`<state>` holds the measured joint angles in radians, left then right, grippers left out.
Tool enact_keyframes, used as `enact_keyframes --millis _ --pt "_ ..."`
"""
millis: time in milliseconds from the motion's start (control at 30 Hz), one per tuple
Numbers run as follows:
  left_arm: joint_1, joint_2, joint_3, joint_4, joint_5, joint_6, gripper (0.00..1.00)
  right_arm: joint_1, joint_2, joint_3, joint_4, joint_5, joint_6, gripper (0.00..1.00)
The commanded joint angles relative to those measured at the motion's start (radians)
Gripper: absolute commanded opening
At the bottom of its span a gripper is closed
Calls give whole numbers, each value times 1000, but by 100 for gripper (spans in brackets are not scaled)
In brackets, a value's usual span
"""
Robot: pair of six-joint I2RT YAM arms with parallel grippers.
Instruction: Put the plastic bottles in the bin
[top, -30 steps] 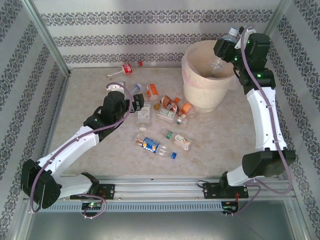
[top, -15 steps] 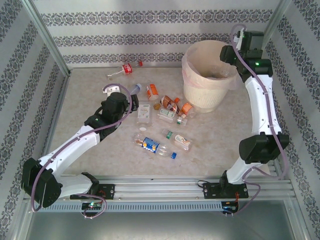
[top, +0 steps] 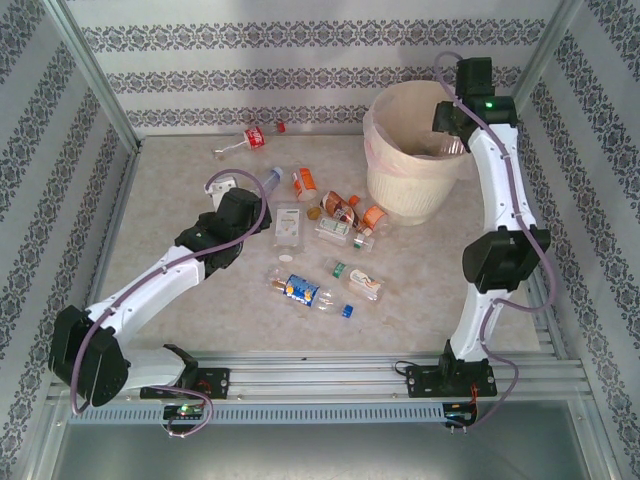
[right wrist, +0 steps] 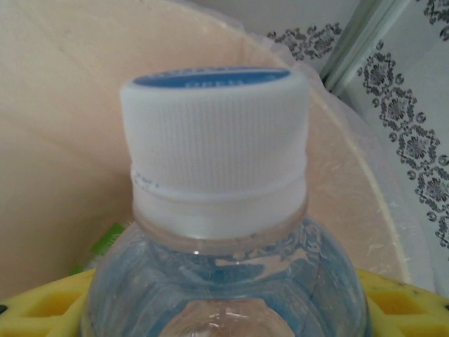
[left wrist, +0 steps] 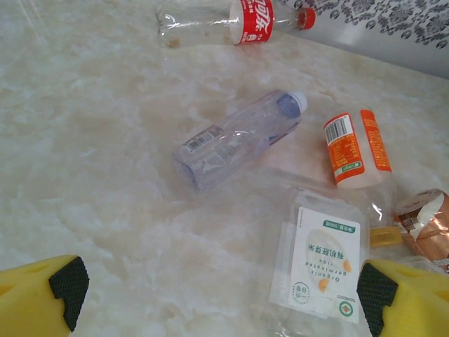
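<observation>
the right fingers [right wrist: 407,305] were up at the far right, just over the mouth of the bin [top: 415,195]. they pinched a clear white-capped bottle [right wrist: 217,161] by its shoulders. one yellow pad showed at each side of the bottle's body, and its cap pointed back at the wrist camera. from above, this bottle hung just inside the bin's far right rim. past the cap, the right wrist view showed the cream inner wall, and a scrap of green lay low in the bin.

the left fingers [left wrist: 42,291] were spread wide over the surface [top: 430,270] at centre left and held nothing. a flat bottle with a white label [left wrist: 323,263] lay between them, hard up beside the right-hand finger and well apart from the left-hand one. farther off, beyond the tips, lay a pale violet bottle [left wrist: 238,137] on its side, with an orange-label bottle [left wrist: 358,147] just to its right. a red-label bottle [left wrist: 245,14] lay near the far wall.

more bottles lay loose on the surface between the two arms. a crushed cluster [top: 350,212] sat near the foot of the bin, a blue-label bottle [top: 300,291] lay nearer the bases, and a green-label bottle [top: 358,280] lay to its right.
</observation>
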<state>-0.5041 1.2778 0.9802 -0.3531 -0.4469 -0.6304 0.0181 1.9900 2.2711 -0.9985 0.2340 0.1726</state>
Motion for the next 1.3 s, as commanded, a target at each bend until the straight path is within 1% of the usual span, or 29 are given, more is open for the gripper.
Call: enact_keyframes --millis 0,67,333,467,667,733,800,900,1033,1100,1133,1200,1267 --pt "14 11 28 -60 -26 -48 100 18 43 91 -105 118 -8 74" --pt "16 10 24 -66 -30 -61 100 30 52 108 -112 125 -16 80" --pt "30 15 17 -66 -11 -80 100 72 8 110 -71 144 -37 97" --pt "40 26 16 -65 11 -80 100 93 -54 81 -39 155 -46 98" --pt "64 48 17 -62 57 -93 100 148 -187 -42 46 182 -58 98" --pt "71 54 14 -58 69 -96 100 190 -248 -101 74 234 -58 98" --pt "76 59 13 -55 77 -99 100 239 -323 -186 119 250 -75 98" --pt "86 63 6 -45 89 -109 100 289 -423 -329 156 193 -75 98" --pt "96 70 0 -30 113 -118 100 357 -551 -565 217 26 -111 98" --pt "102 76 3 -28 121 -120 100 389 -595 -677 241 -82 -119 98" --pt "102 78 4 -26 126 -120 100 405 -611 -730 249 -146 -134 98" --pt "105 83 9 -23 130 -121 100 450 -624 -816 244 -235 -179 98" --pt "105 88 16 -23 135 -121 100 504 -614 -869 206 -253 -238 98"
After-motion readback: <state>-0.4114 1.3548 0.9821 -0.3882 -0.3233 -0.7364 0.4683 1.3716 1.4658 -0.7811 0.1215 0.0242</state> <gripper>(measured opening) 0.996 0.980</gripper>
